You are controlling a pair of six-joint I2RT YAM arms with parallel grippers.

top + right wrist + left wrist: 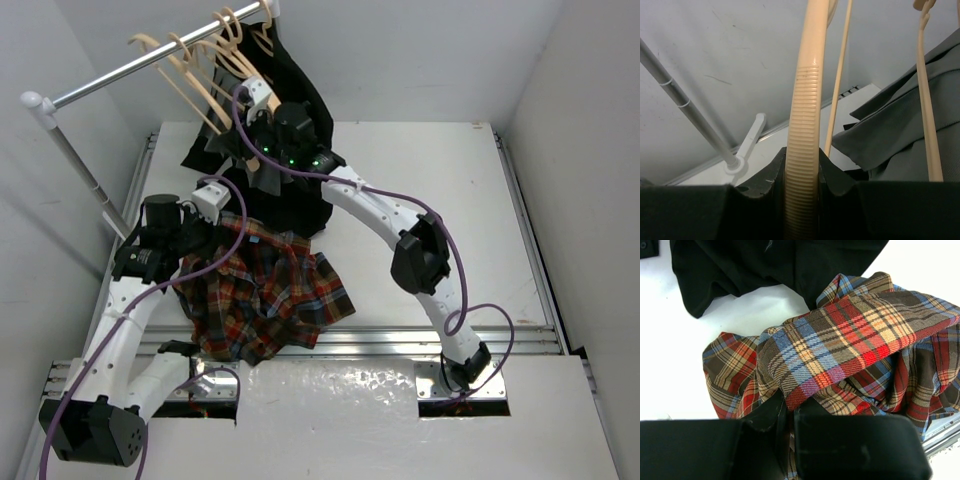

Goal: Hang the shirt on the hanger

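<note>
The plaid shirt (pixel 268 298) lies crumpled on the table at the front left, and fills the left wrist view (pixel 850 340). My left gripper (pixel 789 410) is shut on a fold of the shirt; in the top view it (pixel 205 235) sits at the shirt's left edge. My right gripper (pixel 802 172) is shut on the ribbed arm of a pale tan hanger (pixel 805 125). In the top view the right gripper (pixel 262 140) is at the back, just under the rail, with the hanger (pixel 262 178) partly hidden against the black garment.
A white rail (pixel 130 68) at the back left carries several more tan hangers (pixel 190 60). A black garment (pixel 290 190) hangs and spreads onto the table behind the shirt. A grey garment (pixel 910 130) hangs right of the held hanger. The rail post (pixel 85 175) stands at the left.
</note>
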